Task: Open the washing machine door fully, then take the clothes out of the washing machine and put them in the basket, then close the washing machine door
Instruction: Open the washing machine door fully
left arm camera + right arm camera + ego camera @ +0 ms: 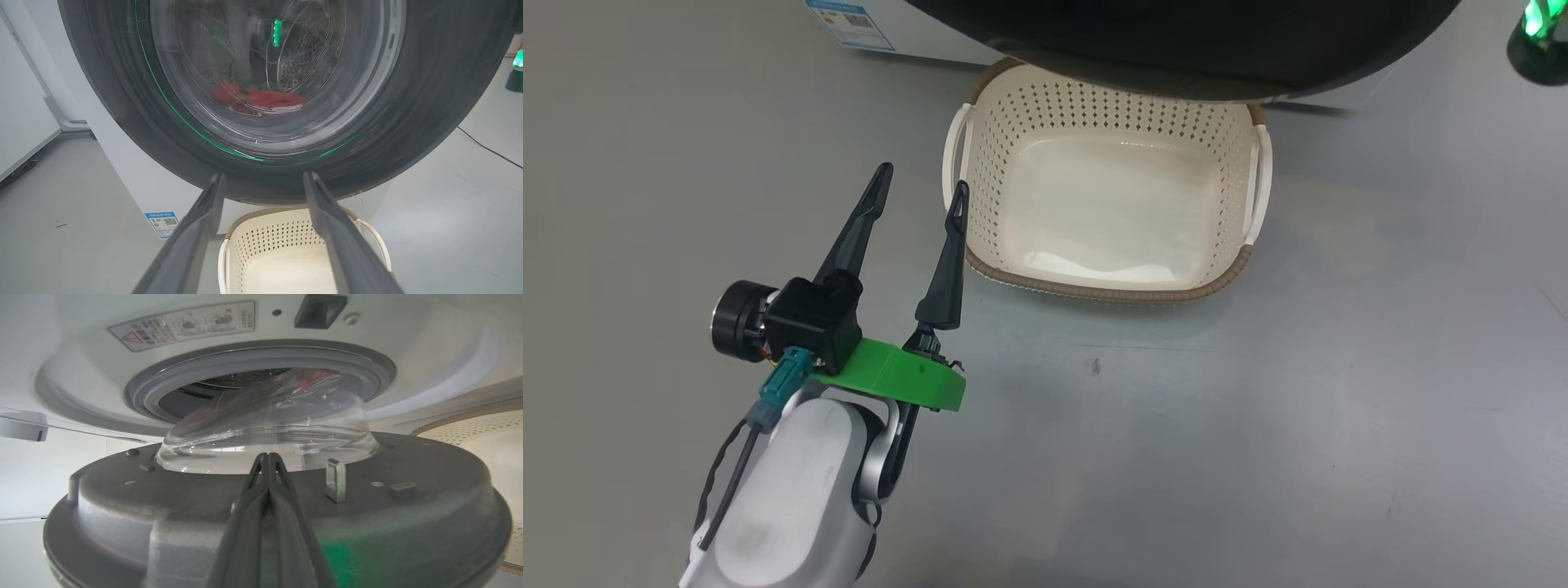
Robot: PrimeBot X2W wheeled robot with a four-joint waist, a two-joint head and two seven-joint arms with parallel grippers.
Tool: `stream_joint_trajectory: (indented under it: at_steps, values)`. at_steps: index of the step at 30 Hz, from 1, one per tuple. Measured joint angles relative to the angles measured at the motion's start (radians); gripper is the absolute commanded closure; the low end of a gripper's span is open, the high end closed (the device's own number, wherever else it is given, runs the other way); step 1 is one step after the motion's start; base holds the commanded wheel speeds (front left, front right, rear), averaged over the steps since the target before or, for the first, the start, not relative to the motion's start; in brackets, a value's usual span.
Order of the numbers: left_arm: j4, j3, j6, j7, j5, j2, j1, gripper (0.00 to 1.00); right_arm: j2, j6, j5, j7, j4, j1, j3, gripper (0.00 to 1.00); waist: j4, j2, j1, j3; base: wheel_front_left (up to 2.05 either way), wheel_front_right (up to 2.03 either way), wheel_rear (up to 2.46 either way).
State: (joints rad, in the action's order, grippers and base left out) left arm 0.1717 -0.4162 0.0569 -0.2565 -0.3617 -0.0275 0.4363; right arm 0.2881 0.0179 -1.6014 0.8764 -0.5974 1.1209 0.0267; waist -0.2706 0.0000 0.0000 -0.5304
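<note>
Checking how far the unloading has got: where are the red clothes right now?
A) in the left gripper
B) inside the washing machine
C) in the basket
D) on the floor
B: the red clothes lie inside the washing machine, seen through the glass of the door, and the basket holds nothing.

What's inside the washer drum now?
Red clothes at the drum bottom, seen through the door glass. The black door rim hides the rest; more items possible.
</note>
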Motion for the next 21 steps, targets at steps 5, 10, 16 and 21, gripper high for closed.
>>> stream_joint_trajectory:
  at_steps: [5,10,16,21]
  values:
    - [0.011,0.001,0.000,0.000,0.002,0.000,-0.001,0.00,-0.010,-0.013,-0.005,0.021,-0.011,-0.036,0.012,1.00,0.008,0.0000,0.0000,0.019,0.00,0.00,0.00]
    - [0.018,0.005,0.000,0.000,0.002,0.000,-0.005,0.00,-0.038,-0.037,-0.025,0.039,-0.016,-0.075,0.015,1.00,0.018,0.0000,0.0000,0.044,0.00,0.00,0.00]
    - [0.036,0.007,0.000,0.000,0.008,0.000,-0.012,0.00,-0.066,-0.063,-0.037,0.060,-0.021,-0.121,0.025,1.00,0.028,0.0000,0.0000,0.075,0.00,0.00,0.00]
    - [0.050,0.015,0.000,0.000,0.019,0.000,-0.031,0.00,-0.091,-0.079,-0.044,0.070,-0.029,-0.162,0.038,1.00,0.034,0.0000,0.0000,0.104,0.00,0.00,0.00]
